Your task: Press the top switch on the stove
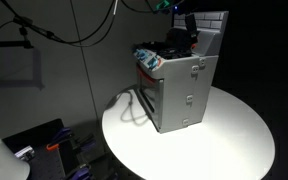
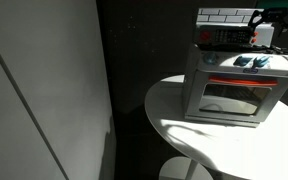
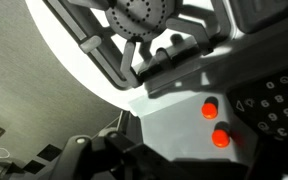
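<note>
Boxy grey stove (image 1: 179, 90) on round white table (image 1: 234, 140), white tiled back panel (image 1: 212, 22), dark ridged burner grate (image 3: 134, 30), two glossy round red buttons (image 3: 210, 108) close in wrist view, gripper (image 1: 188, 35) over cooktop, fully open

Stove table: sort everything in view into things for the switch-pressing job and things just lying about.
For the job:
stove
red buttons on its panel
gripper over the stove

Lying about:
round white table
</note>
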`<state>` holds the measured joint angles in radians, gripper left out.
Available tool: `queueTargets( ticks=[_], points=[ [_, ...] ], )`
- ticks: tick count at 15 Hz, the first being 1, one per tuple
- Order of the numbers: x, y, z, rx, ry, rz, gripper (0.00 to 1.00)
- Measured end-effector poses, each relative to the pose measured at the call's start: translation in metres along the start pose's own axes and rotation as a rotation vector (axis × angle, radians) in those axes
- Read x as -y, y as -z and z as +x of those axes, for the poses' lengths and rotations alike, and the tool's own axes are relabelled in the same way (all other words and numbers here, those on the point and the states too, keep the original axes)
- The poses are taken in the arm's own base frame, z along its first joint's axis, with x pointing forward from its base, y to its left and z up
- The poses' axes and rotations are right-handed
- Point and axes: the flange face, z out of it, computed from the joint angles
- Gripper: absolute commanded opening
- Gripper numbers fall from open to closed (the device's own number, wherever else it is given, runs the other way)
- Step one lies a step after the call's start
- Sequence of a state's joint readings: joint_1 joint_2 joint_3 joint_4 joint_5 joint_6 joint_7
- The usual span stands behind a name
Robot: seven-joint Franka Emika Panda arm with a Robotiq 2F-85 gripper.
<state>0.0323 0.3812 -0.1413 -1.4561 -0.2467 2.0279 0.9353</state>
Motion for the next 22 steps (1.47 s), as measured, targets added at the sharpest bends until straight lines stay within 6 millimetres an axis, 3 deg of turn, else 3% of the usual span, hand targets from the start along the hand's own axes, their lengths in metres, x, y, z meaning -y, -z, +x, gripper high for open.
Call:
queueTargets(
  ticks=[7,14,22],
  points=[
    [-0.016,0.045,-0.020,0.139,0.138,0.017,1.00],
    [-0.048,0.095,-0.052,0.281,0.338,-0.004,1.00],
    [-0.091,0.139,-0.084,0.351,0.546,0.066,1.00]
  ],
)
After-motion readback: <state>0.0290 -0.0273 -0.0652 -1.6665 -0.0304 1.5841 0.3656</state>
